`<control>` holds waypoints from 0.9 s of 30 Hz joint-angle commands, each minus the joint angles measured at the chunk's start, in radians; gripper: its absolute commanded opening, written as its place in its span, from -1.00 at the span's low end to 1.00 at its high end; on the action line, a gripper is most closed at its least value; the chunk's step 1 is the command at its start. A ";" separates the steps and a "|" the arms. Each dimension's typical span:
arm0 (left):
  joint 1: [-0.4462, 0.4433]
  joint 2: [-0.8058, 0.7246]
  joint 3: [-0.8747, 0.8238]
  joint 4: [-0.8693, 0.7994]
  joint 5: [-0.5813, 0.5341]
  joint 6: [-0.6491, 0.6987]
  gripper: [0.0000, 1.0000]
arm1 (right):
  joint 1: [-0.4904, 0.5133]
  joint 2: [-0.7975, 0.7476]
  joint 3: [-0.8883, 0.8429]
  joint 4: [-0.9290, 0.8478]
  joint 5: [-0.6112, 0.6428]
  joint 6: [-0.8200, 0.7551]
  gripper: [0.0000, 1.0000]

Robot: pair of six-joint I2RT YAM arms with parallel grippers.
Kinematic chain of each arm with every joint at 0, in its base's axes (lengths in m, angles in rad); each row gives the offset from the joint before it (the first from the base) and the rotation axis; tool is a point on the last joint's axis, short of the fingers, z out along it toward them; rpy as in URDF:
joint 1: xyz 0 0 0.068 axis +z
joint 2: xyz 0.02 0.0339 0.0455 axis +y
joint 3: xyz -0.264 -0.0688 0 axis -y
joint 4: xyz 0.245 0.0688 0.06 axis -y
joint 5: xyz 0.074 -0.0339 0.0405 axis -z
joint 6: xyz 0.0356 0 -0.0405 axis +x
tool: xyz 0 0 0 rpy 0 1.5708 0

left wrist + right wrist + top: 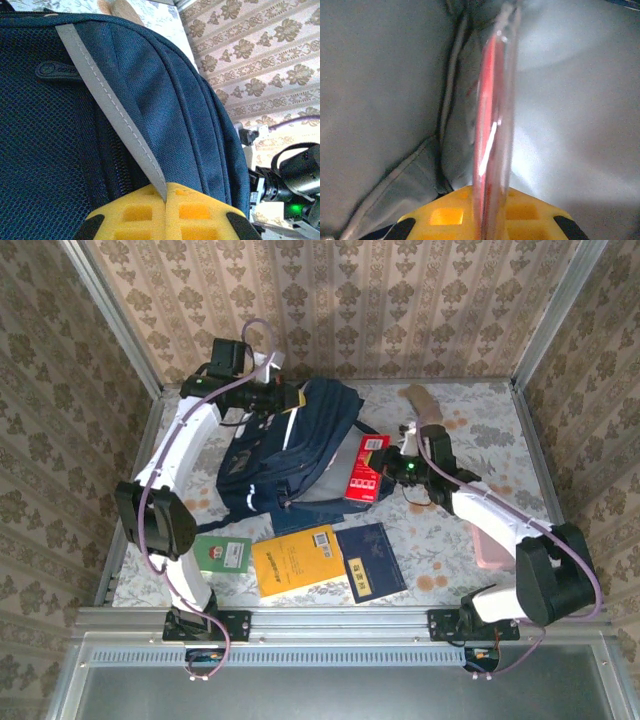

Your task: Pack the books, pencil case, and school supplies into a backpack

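The navy backpack (290,445) lies in the middle of the table, its mouth facing right. My left gripper (291,398) is at its far top edge, shut on a grey strap (115,107) of the backpack (175,100). My right gripper (397,466) is shut on the flat red pack (366,468), which lies half inside the opening. In the right wrist view that red pack (492,115) stands edge-on between the jaws of my right gripper (490,200), against the grey lining (380,75). A green-and-white book (222,554), an orange-yellow book (297,562) and a navy book (370,560) lie near the front edge. The pencil case is by my right arm's elbow.
A tan oblong thing (425,402) lies at the back right, beyond my right gripper. The pale pink pencil case sits by the right arm's elbow. Metal frame rails (340,620) and papered walls close in the table on all sides.
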State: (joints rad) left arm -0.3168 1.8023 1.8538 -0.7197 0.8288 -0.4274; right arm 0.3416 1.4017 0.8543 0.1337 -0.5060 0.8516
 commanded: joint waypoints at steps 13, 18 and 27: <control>-0.038 0.026 0.203 0.014 0.179 0.063 -1.00 | 0.136 0.380 0.308 0.290 0.088 0.186 -0.79; -0.041 0.034 0.199 0.046 0.191 0.038 -1.00 | 0.196 0.541 0.473 0.198 0.230 0.218 -0.06; 0.001 0.045 0.182 0.051 0.131 0.018 -1.00 | 0.208 0.572 0.504 0.231 0.239 0.136 0.77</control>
State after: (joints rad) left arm -0.3298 1.8709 1.9877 -0.7708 0.9089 -0.3981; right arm 0.5488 2.0190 1.3621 0.3401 -0.2882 1.0523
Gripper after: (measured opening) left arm 0.044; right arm 0.885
